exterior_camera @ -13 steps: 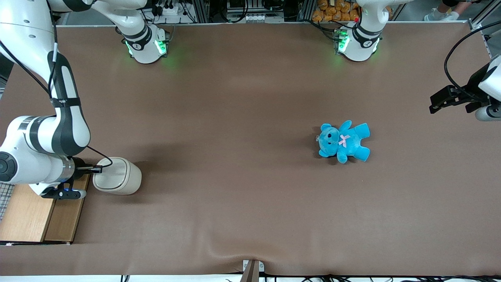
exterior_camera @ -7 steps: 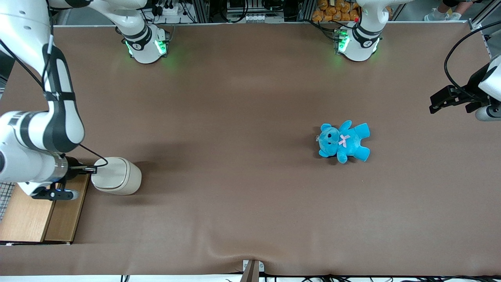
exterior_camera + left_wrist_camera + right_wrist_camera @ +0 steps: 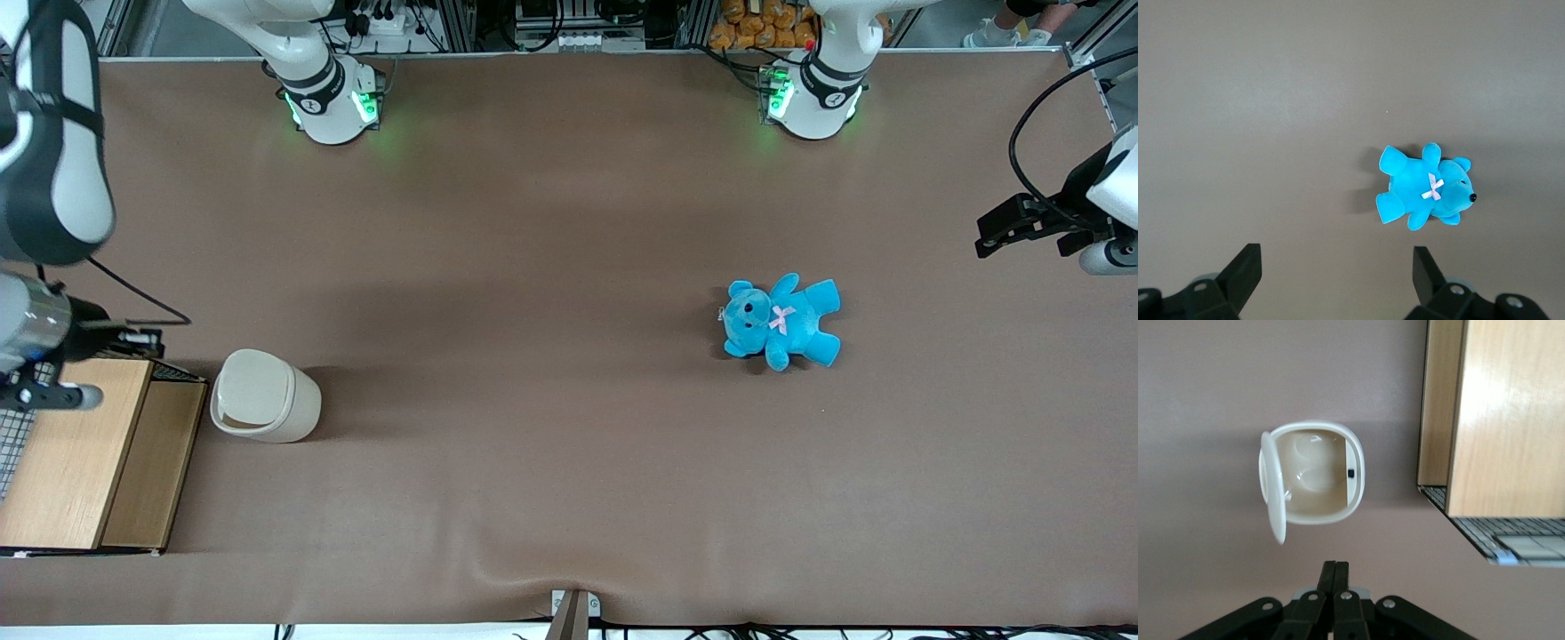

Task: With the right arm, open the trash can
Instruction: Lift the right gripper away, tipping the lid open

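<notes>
The cream-white trash can (image 3: pixel 267 409) stands on the brown table beside the wooden box. In the right wrist view the trash can (image 3: pixel 1315 477) is open: its flat lid (image 3: pixel 1272 490) stands up on edge at one side and the empty inside shows. My right arm's gripper (image 3: pixel 149 339) is shut and empty. It hangs raised over the corner of the wooden box, apart from the can, at the working arm's end of the table. In the wrist view the gripper (image 3: pixel 1335 567) has its two fingers pressed together, with the can some way off.
A wooden box (image 3: pixel 80 453) with a wire-mesh side stands next to the can at the table's edge; it also shows in the right wrist view (image 3: pixel 1501 420). A blue teddy (image 3: pixel 781 320) lies toward the parked arm's end, also in the left wrist view (image 3: pixel 1425 188).
The gripper was at the can's lid edge; it has pulled back and risen toward the table's end. The lid now stands open and the can has stayed in place.
</notes>
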Controlling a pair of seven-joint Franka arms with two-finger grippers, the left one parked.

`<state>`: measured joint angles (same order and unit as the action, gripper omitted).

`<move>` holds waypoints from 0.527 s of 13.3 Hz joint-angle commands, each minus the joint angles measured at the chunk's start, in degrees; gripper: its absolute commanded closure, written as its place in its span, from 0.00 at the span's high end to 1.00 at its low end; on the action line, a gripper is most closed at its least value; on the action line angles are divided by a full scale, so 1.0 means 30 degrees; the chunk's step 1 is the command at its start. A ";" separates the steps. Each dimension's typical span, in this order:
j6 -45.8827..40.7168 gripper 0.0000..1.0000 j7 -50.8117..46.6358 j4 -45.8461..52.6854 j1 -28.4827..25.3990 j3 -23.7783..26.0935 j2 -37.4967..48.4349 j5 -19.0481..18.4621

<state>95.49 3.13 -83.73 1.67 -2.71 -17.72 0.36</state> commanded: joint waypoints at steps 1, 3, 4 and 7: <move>-0.0628 1.00 0.0275 -0.0449 0.0118 0.0082 0.1770 0.0028; -0.1854 1.00 0.0101 -0.0303 0.0031 0.0140 0.2708 0.0028; -0.2440 1.00 0.0071 -0.0099 0.0002 0.0170 0.2915 0.0028; -0.4607 1.00 -0.0075 0.1478 0.0031 0.0082 0.3152 0.0145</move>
<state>85.03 3.14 -82.20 1.63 -2.55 -8.58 0.50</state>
